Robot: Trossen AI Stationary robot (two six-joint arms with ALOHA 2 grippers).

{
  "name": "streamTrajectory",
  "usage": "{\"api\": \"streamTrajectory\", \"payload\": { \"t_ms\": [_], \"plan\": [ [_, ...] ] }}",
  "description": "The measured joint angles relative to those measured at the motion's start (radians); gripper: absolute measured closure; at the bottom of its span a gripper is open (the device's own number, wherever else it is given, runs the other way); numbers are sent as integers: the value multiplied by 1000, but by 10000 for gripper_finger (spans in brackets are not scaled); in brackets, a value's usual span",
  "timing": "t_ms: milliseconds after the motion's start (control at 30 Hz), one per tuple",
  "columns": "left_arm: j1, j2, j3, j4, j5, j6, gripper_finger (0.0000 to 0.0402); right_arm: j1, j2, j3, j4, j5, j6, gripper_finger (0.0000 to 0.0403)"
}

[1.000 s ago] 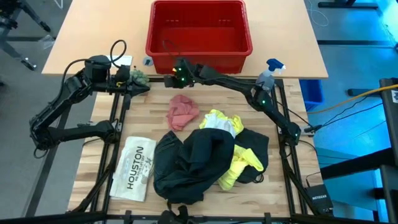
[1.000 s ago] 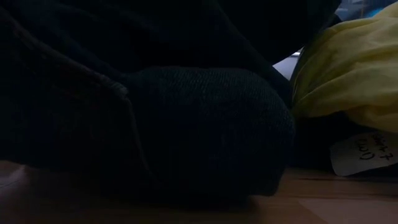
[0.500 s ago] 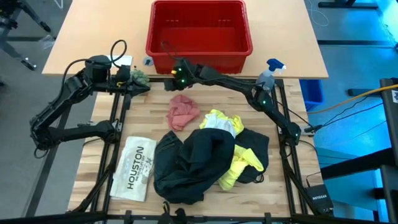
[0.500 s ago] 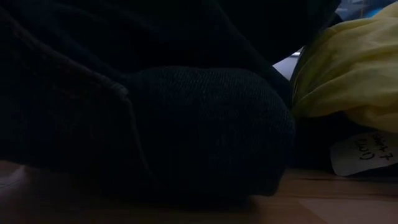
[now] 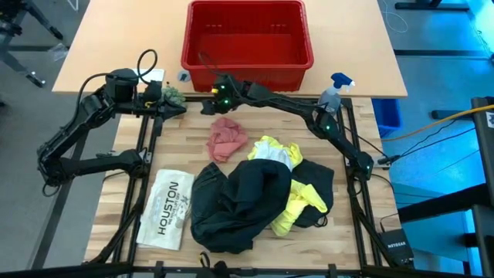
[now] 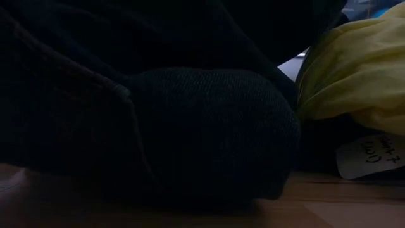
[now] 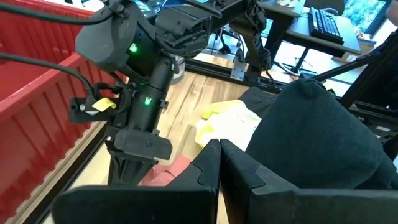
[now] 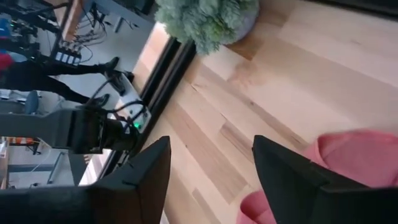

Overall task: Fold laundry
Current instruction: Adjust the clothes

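Right jaws point(image 8: 211, 171): part open, empty, above pink cloth point(image 5: 227, 137).
Left jaws point(image 7: 219, 163): shut, empty.
Risk: a shallow pinch may slip off the pink cloth's crumpled folds.

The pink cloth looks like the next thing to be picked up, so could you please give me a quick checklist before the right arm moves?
1. Right end effector open: ok, fingers apart.
2. Right end effector near the pink cloth: ok, just beyond its far edge.
3. Pink cloth free of other garments: ok, apart from the yellow shirt and black trousers.
4. Left end effector out of the way: ok, shut, parked at the far left.
5. Height above the table: right end effector well clear.
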Motion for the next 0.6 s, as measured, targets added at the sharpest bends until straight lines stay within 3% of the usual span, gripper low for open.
{"api": "streamTrajectory", "payload": {
  "t_ms": [400,600],
  "plan": [
    [0,-1,0,0,4,20,401,66,-21,0,22,-2,63,182],
    [-4,30,0,-30,150,104,401,137,-53,0,-189,7,23,182]
  ]
}}
